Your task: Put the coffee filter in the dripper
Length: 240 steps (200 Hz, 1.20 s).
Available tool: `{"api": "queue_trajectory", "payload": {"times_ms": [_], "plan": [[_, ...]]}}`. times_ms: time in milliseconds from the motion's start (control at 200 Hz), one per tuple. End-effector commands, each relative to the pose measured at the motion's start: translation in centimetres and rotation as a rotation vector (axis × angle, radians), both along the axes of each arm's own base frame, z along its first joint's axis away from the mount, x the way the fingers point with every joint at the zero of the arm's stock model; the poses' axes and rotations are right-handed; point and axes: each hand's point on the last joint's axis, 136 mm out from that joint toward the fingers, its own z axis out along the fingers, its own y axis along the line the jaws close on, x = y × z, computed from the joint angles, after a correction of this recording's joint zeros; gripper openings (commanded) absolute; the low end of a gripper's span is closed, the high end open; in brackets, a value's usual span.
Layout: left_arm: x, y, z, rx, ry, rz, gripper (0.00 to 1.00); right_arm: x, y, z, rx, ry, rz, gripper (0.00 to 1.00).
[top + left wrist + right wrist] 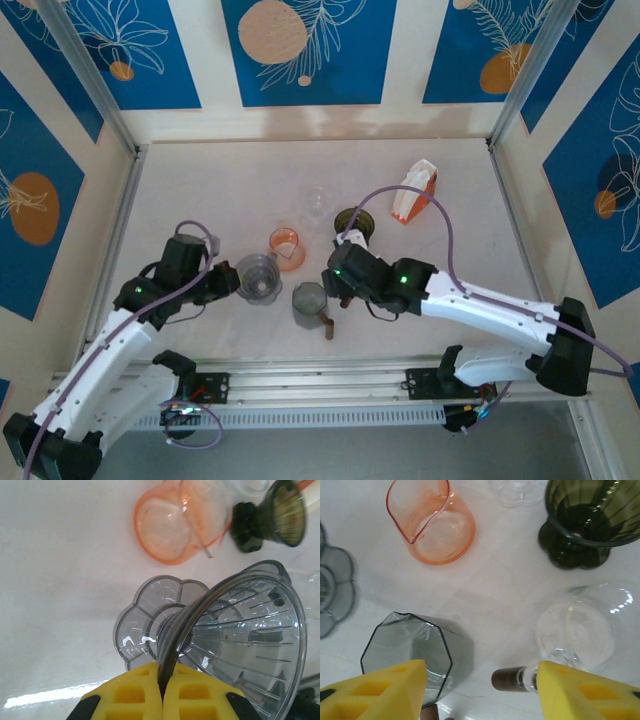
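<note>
The white coffee filters (405, 203) sit in an orange holder (430, 180) far back on the right of the tabletop (220, 190). They are well apart from both arms. In the top view their long side runs on a slant, from back right to front left.

The left gripper (164, 680) has its yellow fingers (135, 695) squeezed together on the thin rim of the gray dripper (250, 635). In the left wrist view the dripper's wide mouth points right and its flower-shaped foot points left. Inside it I see just its ribs.

The right gripper (481, 672) has its fingers apart and holds nothing. Under it sit a gray eight-sided jug (405, 640) and a clear jug (575, 635) with a brown handle. Past them stand an orange cup (437, 527) with a spout and a dark green dripper (585, 515). The orange cup's bottom shows bare.
</note>
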Motion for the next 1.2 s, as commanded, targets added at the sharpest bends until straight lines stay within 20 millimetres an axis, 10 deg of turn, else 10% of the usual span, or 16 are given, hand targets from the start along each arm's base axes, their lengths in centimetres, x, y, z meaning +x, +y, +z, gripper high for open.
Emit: {"api": "queue_trajectory", "payload": {"times_ms": [0, 630, 1195], "plan": [[-1.4, -0.9, 3.2, -0.035, -0.013, -0.084, 0.00, -0.1, -2.4, -0.5, -0.036, -0.009, -0.065, 0.60], [-2.5, -9.7, 3.6, 0.113, 0.042, -0.331, 0.00, -1.0, -7.3, -1.9, -0.015, -0.006, -0.164, 0.61], [-1.4, -12.2, 0.9, 0.091, 0.074, -0.336, 0.00, -1.9, -9.2, -2.1, 0.009, -0.009, -0.190, 0.61]]}}
